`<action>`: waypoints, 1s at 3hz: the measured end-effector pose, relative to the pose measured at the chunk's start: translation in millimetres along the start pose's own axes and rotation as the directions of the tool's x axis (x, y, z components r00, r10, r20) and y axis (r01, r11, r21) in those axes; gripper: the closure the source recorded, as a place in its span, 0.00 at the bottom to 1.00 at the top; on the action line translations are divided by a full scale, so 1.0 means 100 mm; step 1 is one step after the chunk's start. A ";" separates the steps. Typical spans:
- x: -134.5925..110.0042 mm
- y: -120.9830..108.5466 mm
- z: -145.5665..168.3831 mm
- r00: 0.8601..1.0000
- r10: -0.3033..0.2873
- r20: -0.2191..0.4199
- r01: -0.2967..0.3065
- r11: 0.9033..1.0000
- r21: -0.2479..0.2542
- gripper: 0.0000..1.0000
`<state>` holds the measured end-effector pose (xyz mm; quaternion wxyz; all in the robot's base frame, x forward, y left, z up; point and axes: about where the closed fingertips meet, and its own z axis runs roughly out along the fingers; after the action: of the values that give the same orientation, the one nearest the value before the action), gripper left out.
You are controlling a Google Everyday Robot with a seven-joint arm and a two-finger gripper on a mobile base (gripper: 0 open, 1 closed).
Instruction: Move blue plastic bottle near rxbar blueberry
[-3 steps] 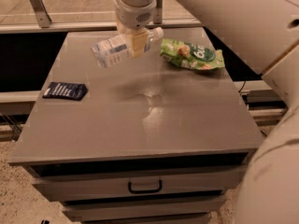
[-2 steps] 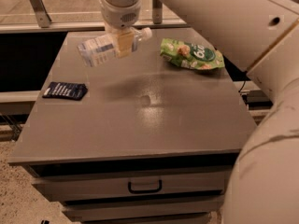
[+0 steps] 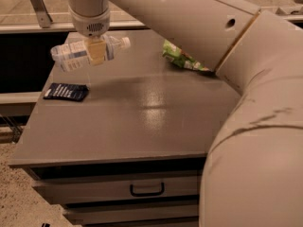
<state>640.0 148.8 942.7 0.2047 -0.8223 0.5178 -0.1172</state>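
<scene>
Arm (image 3: 189, 18): cream, smooth rounded shells, fat tubular links. Two small dark round holes in the upper link. Thin tan seam where the links meet. Dark scuff streaks on the big lower shell. Wrist (image 3: 90, 11): pale cylinder with a dotted vent patch. Gripper (image 3: 96, 56) is upper left, over the table's (image 3: 142, 126) rear left; stubby tan fingers (image 3: 96, 48) clamp the bottle (image 3: 70, 58).

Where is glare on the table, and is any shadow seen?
Camera view: glare at the middle of the table; a soft shadow beside the rxbar blueberry, under the blue plastic bottle held aloft by the gripper at upper left.
</scene>
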 end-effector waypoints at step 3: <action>-0.15 -0.04 0.21 0.995 0.072 0.074 -0.067 0.995 -0.075 1.00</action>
<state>645.1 168.5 925.9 0.1983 -0.8146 0.5418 -0.0595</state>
